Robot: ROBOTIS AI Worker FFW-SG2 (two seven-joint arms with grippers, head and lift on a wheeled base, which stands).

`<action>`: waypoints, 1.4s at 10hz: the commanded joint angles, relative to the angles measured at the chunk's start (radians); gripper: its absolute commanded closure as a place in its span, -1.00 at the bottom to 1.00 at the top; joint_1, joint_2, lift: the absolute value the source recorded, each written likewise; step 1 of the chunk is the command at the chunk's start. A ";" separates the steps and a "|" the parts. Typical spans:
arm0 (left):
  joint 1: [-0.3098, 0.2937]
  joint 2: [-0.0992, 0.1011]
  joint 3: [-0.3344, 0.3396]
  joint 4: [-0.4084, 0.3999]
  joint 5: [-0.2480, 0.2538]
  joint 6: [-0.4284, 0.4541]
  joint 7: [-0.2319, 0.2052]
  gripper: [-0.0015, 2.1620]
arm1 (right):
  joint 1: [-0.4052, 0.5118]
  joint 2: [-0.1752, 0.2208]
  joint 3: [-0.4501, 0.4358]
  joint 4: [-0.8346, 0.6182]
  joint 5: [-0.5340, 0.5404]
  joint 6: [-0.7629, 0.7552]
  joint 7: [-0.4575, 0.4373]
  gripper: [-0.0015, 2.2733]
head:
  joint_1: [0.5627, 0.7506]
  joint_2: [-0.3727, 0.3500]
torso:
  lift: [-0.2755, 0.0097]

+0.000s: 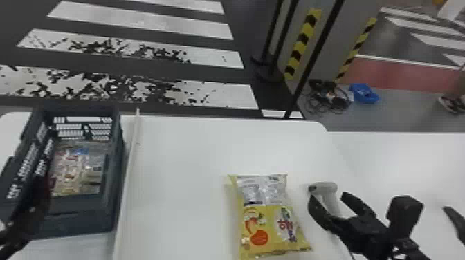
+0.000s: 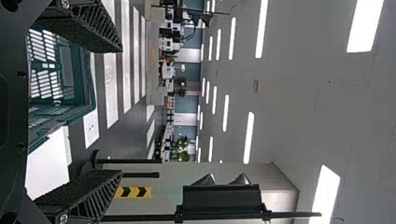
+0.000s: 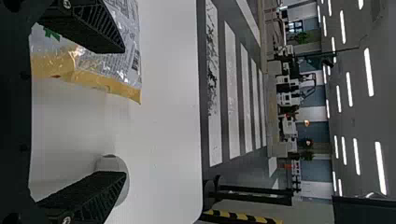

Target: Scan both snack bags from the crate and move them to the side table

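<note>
In the head view, my left gripper (image 1: 29, 216) is over the near left part of the dark crate (image 1: 114, 207), which holds a clear-wrapped snack bag (image 1: 76, 169). The left wrist view has my left gripper (image 2: 122, 111) open, with the crate (image 2: 77, 109) beyond. A yellow and silver snack bag (image 1: 268, 214) lies flat on the white table. To its right, my open right gripper (image 1: 328, 197) is by the pale handheld scanner (image 1: 324, 187). In the right wrist view, the right gripper (image 3: 125, 112) has the bag (image 3: 107, 65) behind one finger and the scanner (image 3: 112, 163) partly behind the other.
A thin upright white divider (image 1: 128, 166) runs beside the crate. Another white table (image 1: 401, 152) adjoins on the right, with a dark curved object (image 1: 455, 219) at the right edge. Black poles (image 1: 311, 62) stand beyond the tables.
</note>
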State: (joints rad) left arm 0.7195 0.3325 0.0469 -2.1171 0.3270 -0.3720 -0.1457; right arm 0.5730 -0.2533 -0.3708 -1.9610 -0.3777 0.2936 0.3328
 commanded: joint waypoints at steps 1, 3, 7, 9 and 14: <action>-0.002 -0.001 -0.004 0.000 -0.002 0.000 0.000 -0.93 | 0.008 0.034 0.038 -0.050 -0.003 0.071 0.000 -0.94 | 0.41 -0.58 | 0.26; -0.002 -0.001 -0.004 -0.001 -0.002 -0.003 0.000 -0.93 | -0.001 0.063 0.087 -0.047 0.005 0.086 0.000 -0.94 | 0.41 -0.45 | 0.26; -0.003 0.002 -0.004 0.005 -0.002 -0.003 -0.002 -0.93 | -0.096 0.055 0.199 0.065 0.103 0.095 0.000 -0.94 | 0.41 -0.20 | 0.26; -0.003 0.002 -0.004 0.008 -0.002 0.000 -0.002 -0.93 | -0.165 0.054 0.245 0.111 0.131 0.197 0.000 -0.95 | 0.41 -0.14 | 0.26; -0.006 -0.003 -0.004 0.020 -0.002 -0.018 -0.002 -0.93 | -0.200 0.045 0.270 0.188 0.186 0.154 0.000 0.97 | 0.41 -0.04 | 0.26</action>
State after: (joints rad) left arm 0.7154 0.3310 0.0438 -2.0978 0.3256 -0.3897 -0.1472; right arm 0.3631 -0.2070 -0.0966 -1.7708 -0.1869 0.4915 0.3328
